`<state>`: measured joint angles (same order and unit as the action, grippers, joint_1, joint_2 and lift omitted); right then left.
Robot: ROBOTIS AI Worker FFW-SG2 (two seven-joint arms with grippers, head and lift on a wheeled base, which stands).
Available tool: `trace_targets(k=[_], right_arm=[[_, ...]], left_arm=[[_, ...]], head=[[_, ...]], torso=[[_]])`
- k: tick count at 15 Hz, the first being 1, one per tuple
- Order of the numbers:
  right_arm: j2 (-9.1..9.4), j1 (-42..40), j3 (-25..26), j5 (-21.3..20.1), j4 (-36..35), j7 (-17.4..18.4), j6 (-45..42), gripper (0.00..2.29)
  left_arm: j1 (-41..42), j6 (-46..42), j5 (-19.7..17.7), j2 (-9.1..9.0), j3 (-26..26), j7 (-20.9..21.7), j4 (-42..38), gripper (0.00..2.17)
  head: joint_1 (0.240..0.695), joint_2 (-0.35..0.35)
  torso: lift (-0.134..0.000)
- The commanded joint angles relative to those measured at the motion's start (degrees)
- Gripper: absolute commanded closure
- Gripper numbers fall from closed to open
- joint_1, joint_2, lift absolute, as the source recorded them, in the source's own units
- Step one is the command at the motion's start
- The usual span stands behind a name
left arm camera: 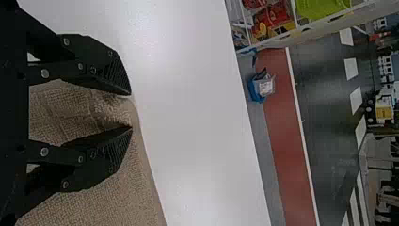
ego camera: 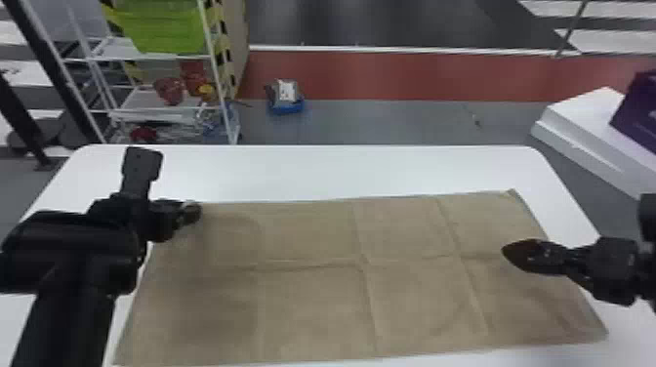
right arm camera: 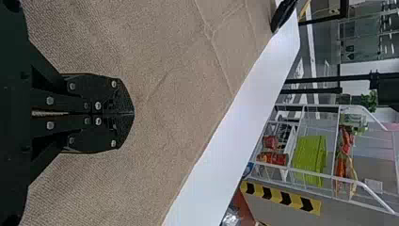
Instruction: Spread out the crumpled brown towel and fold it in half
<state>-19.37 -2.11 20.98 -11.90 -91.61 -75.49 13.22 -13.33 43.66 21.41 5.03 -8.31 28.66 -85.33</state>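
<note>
Brown towel (ego camera: 312, 297) lies spread on the tabletop (ego camera: 341, 171) — left end effector (ego camera: 193, 213) parted at its upper-left corner, right end effector (ego camera: 508, 251) closed over its right side.

table (left arm camera: 202, 122): bright, white glare beyond the left gripper (ego camera: 190, 213)
towel (ego camera: 312, 302): duller, soft shadow near the left gripper

Head view high, forward-down; wrist views close, share towel (ego camera: 312, 297).

Hazard tape (right arm camera: 281, 197) and a rack (ego camera: 146, 116) suggest a workshop.
</note>
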Motion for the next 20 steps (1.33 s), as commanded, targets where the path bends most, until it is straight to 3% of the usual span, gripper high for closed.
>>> trace_targets(k=[1, 2, 4, 6, 7, 8, 9, 10, 13, 15, 17, 20], right_arm=[[0.21, 0.0, 0.0, 0.0, -0.5, 0.0, 0.1, 1.73], [0.21, 0.0, 0.3, 0.0, -0.5, 0.0, 0.3, 1.73], [0.47, 0.4, 0.9, 0.3, -1.5, 0.9, -0.1, 1.73], [1.88, 4.0, 1.9, 1.0, -1.5, 3.1, -0.8, 1.70], [1.97, 6.4, 1.8, 1.0, 0.7, 4.2, -0.9, 1.41], [1.88, 10.6, 1.3, 1.0, 4.4, 4.2, -0.1, 1.28], [1.70, 14.4, 1.2, 0.3, 7.8, 4.1, 0.6, 0.92], [1.00, 18.3, 0.7, -0.6, 11.5, 3.9, 1.3, 0.36], [-3.57, 28.4, -4.5, -5.2, 24.6, 3.2, 5.9, 0.30], [-3.92, 29.8, -5.3, -10.2, 27.0, 4.2, 5.2, 0.30], [-4.71, 30.2, -6.3, -13.8, 29.7, 7.9, 4.7, 0.30], [-5.77, 31.3, -6.4, -14.1, 34.4, 14.8, 1.2, 0.30]], left_arm=[[1.4, 0.2, 0.0, -0.11, 0.3, 0.0, -1.2, 1.04], [1.9, 0.4, -0.1, -0.19, 0.5, 0.0, -2.6, 1.18], [2.7, 0.9, -0.1, -0.37, 0.7, 0.3, -4.1, 1.18], [3.1, 0.9, 0.0, -0.63, 1.2, 0.3, -4.6, 1.18], [3.1, 0.9, 0.1, -0.72, 1.3, 0.3, -5.0, 1.18], [3.1, 0.9, 0.1, -0.72, 1.9, 0.2, -5.3, 1.18], [3.2, 0.9, 0.1, -0.81, 2.2, 0.2, -5.5, 1.18], [3.6, 0.9, 0.2, -0.90, 2.8, 0.0, -5.6, 1.18], [3.6, 0.9, 0.3, -0.99, 4.0, -0.3, -5.6, 1.18], [3.6, 0.9, 0.2, -0.99, 4.6, -0.4, -5.5, 1.18], [3.6, 0.8, 0.3, -0.99, 5.1, -0.4, -5.5, 1.18], [3.6, 0.6, 0.3, -0.90, 5.1, -0.3, -5.5, 1.18]], head=[[0.695, -0.015], [0.695, -0.014], [0.695, -0.016], [0.695, -0.025], [0.695, -0.029], [0.695, -0.031], [0.695, -0.039], [0.695, -0.044], [0.695, -0.066], [0.695, -0.094], [0.695, -0.111], [0.695, -0.150]], torso=[[-0.124], [-0.124], [-0.124], [-0.124], [-0.124], [-0.124], [-0.124], [-0.124], [-0.124], [-0.124], [-0.124], [-0.124]])
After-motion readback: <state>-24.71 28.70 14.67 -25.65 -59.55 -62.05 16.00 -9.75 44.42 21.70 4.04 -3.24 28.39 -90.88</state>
